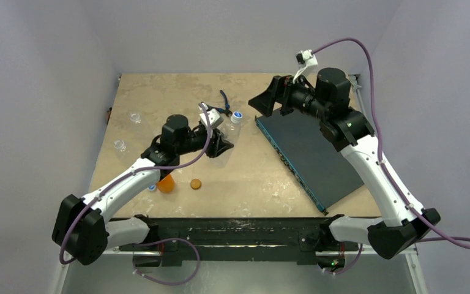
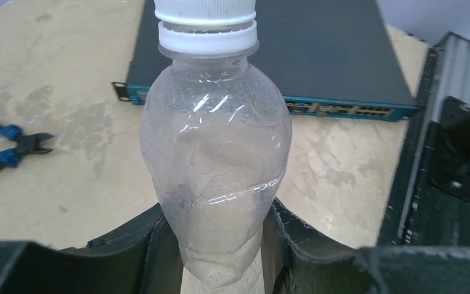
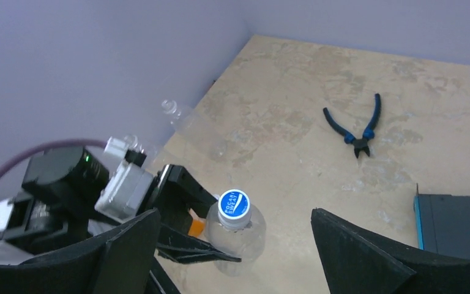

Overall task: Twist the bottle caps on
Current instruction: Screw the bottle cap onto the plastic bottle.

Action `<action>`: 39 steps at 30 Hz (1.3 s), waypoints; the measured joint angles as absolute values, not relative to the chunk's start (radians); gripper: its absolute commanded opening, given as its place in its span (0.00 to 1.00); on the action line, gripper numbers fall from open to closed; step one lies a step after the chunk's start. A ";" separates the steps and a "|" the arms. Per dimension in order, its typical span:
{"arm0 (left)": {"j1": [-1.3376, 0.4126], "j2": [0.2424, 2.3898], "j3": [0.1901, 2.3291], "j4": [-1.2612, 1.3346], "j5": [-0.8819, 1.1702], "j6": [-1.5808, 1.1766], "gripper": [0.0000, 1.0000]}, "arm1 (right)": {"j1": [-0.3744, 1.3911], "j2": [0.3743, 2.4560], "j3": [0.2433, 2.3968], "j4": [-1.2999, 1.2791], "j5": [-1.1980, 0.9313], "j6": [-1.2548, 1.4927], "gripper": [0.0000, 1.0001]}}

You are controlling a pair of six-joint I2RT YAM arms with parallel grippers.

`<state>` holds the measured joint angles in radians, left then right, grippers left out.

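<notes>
One bottle (image 2: 217, 141) is in hand: a clear plastic one, held upright in the air above the middle of the bench (image 1: 263, 184). The left tool (image 2: 220, 242) is clamped around its lower body, with a finger pressed to each side. I read this low grip as deliberate. It steadies the bottle against twisting and leaves the neck free.

The cap (image 3: 233, 205), white with a blue printed top, sits on the neck and looks level (I cannot tell whether it is fully tight). The right tool (image 1: 268, 101) hangs above it with its jaws spread wide, holding nothing and clear of the cap.

Outstanding items, by my judgement:
- Two more clear bottles (image 1: 135, 116) (image 1: 120, 145) sit along the left side of the bench, and the one I can see closely has a bare neck.
- The small orange bottle (image 1: 166, 182) stands beside the left arm, with the flat orange-brown cap (image 1: 196, 183) lying on the bench near it, not touching.

Blue-handled pliers (image 3: 355, 125) lie toward the far side, and a flat dark box (image 1: 309, 156) lies on the right. Neither is in the way.
</notes>
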<state>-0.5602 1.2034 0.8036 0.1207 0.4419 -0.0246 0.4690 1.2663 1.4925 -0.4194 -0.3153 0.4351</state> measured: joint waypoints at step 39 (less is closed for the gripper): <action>-0.439 1.166 0.770 0.170 1.124 -0.166 0.00 | 0.604 1.290 1.357 -0.371 -0.744 0.196 0.56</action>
